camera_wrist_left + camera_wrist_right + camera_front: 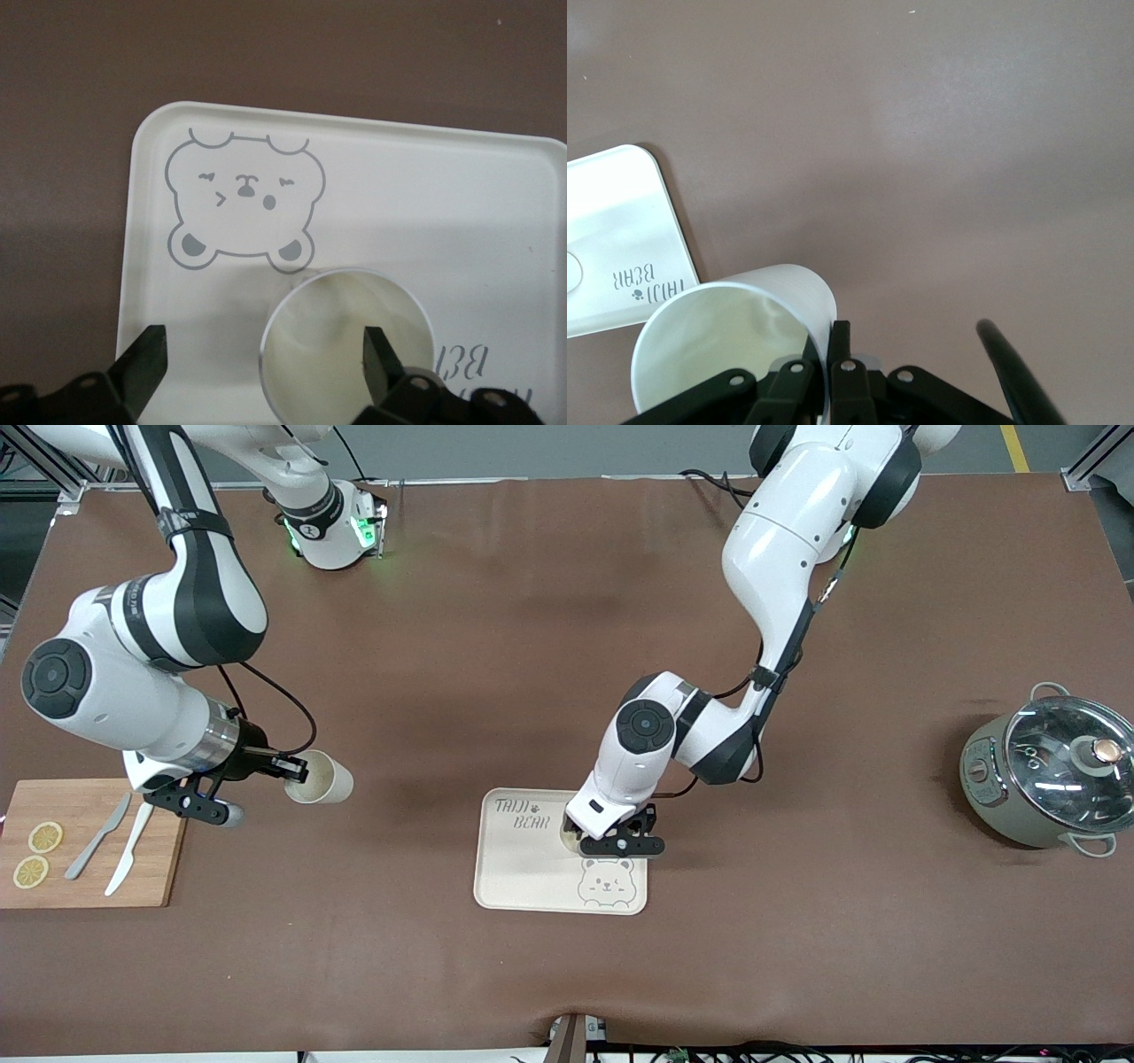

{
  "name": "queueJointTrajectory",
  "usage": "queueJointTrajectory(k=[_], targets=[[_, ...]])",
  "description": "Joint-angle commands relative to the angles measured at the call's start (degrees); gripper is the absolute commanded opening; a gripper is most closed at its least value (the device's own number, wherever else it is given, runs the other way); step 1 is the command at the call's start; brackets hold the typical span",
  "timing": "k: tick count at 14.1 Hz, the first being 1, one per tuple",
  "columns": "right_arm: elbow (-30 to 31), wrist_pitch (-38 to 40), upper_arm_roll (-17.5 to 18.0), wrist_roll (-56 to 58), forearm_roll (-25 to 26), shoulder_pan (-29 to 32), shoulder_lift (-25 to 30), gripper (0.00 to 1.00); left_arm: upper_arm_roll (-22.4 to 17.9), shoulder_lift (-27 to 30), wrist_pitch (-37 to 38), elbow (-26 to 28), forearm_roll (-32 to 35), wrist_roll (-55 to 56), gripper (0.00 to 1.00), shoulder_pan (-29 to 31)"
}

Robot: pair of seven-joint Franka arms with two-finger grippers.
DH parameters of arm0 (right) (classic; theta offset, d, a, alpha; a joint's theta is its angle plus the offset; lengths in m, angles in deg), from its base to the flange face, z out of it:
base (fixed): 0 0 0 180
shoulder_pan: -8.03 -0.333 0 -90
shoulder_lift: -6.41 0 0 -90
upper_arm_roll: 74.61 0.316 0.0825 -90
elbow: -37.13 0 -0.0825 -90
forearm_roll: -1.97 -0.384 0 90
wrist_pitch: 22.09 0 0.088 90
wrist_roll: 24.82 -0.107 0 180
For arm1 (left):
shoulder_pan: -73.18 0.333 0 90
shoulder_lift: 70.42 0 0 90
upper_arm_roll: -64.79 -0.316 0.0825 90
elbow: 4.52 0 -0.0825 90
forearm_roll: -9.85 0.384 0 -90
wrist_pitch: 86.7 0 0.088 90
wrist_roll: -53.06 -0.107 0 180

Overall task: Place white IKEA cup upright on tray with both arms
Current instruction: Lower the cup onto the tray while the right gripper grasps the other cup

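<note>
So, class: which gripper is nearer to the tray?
Left. The left gripper hangs open over the tray, around a cup; the right gripper is toward the cutting board.

Cup (345,345) upright on tray (523,877); second cup (321,777) between cutting board (89,846) and tray.

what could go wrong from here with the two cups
The left gripper stands open over the tray, one finger inside the cup standing there; lifting off carelessly might snag the rim and tip it. The right gripper is pinched shut on the rim of a second cup, tilted near the cutting board; such a thin rim grip might slip in transit, or the cup may land tilted.
</note>
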Motion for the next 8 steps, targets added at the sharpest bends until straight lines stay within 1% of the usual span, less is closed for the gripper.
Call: queueJointTrajectory(k=[1,3,5,6,8], targets=[[-0.9,0.2,-0.5,-0.8,-1.5,-0.4,-0.4,0.0,-1.0,2.3,1.9,0.5,1.4,1.1,1.0,-0.9],[-0.9,0.1,-0.5,-1.2,-1.5,-0.5,-0.4,0.0,-1.0,3.1,4.0,0.5,1.4,1.1,1.0,-0.8],[-1.1,-0.7,-0.5,-4.2,-1.4,-2.1,-0.8,0.0,-1.0,3.9,5.8,0.5,1.5,1.0,1.0,-0.4],[-1.6,-1.4,-0.5,-6.4,-1.4,-2.6,-1.4,0.0,-1.0,5.0,7.7,0.6,1.6,0.8,1.0,0.1],[-4.1,-1.8,-0.5,-10.3,-1.4,-4.3,-3.1,0.0,-1.1,7.8,13.9,0.6,1.7,-1.7,1.0,1.2]])
